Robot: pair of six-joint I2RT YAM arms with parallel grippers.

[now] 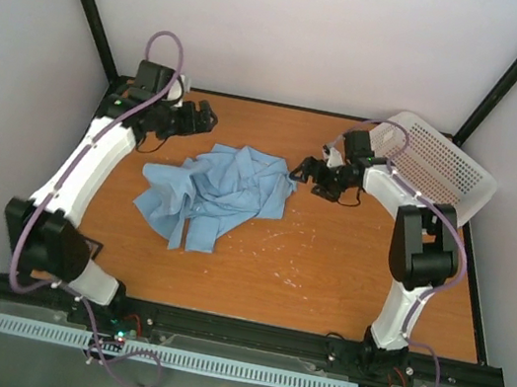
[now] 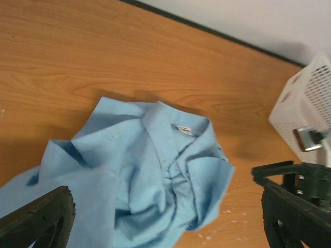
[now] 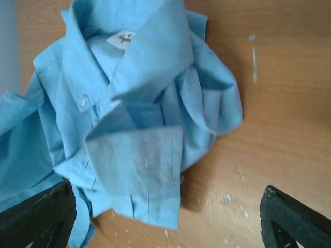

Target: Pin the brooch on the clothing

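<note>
The light blue shirt (image 1: pixel 208 193) lies crumpled on the wooden table, collar and label turned up. My left gripper (image 1: pixel 202 118) hangs open just beyond the shirt's far left edge. In the left wrist view its dark fingers (image 2: pixel 39 219) stand wide apart over the shirt (image 2: pixel 150 165). My right gripper (image 1: pixel 299 171) is open at the shirt's right edge. In the right wrist view its fingers (image 3: pixel 295 219) straddle a folded cuff (image 3: pixel 139 170) of the shirt (image 3: pixel 129 77), above it. Both grippers are empty. The brooch is not in view in any frame.
A white perforated basket (image 1: pixel 439 165) stands tilted at the back right corner, behind the right arm; it also shows in the left wrist view (image 2: pixel 305 108). White specks dot the wood (image 1: pixel 295 270) in front of the shirt. Black frame rails edge the table.
</note>
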